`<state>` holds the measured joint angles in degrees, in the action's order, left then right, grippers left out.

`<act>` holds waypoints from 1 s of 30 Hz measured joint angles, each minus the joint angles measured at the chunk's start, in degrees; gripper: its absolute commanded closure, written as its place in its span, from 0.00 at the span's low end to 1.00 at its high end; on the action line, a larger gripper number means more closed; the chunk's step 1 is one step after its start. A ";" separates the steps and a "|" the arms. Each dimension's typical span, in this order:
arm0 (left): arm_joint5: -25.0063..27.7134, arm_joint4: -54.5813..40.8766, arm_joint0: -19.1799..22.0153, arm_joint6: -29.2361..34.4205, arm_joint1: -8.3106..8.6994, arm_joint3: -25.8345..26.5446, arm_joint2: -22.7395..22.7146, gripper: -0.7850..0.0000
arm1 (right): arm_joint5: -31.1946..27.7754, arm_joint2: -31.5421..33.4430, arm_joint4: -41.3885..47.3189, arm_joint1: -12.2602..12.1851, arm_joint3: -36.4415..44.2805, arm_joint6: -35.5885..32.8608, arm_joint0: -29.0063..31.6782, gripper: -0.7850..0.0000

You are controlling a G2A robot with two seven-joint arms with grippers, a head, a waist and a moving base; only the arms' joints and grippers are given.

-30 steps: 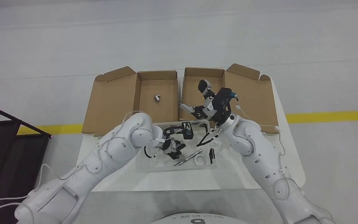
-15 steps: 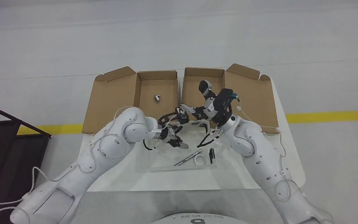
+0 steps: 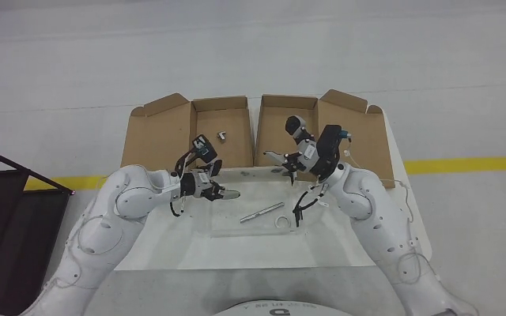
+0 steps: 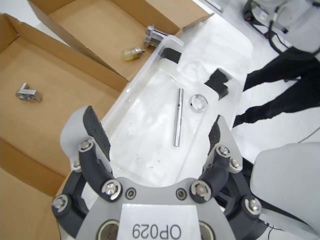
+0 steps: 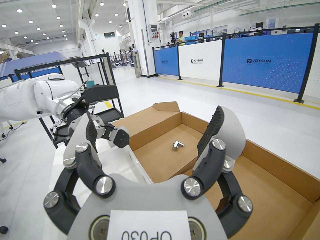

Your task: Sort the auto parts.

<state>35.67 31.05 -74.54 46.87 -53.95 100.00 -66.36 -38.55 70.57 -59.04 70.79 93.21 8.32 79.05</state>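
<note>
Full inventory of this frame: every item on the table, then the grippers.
cardboard boxes: 2, brown, open, behind tray
tray: 1, clear, before the boxes
rod: 1, silver, in tray
ring: 1, silver, beside rod
black parts: 2, black, tray's far end
bracket: 1, silver, left box
small cylinder: 1, yellowish, right box
flanged fitting: 1, silver, right box
table: 1, white
left gripper: open, over tray
right gripper: open, over right box
</note>
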 measured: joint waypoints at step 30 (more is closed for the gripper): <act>-10.54 -4.09 -7.22 -16.84 0.64 3.35 -11.46 0.00 | -2.92 -8.81 -7.55 -1.07 2.44 -35.84 -4.24 0.00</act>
<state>25.13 26.95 -81.76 30.03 -53.31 103.34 -77.81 -41.47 61.76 -66.60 69.73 95.65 -27.53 74.81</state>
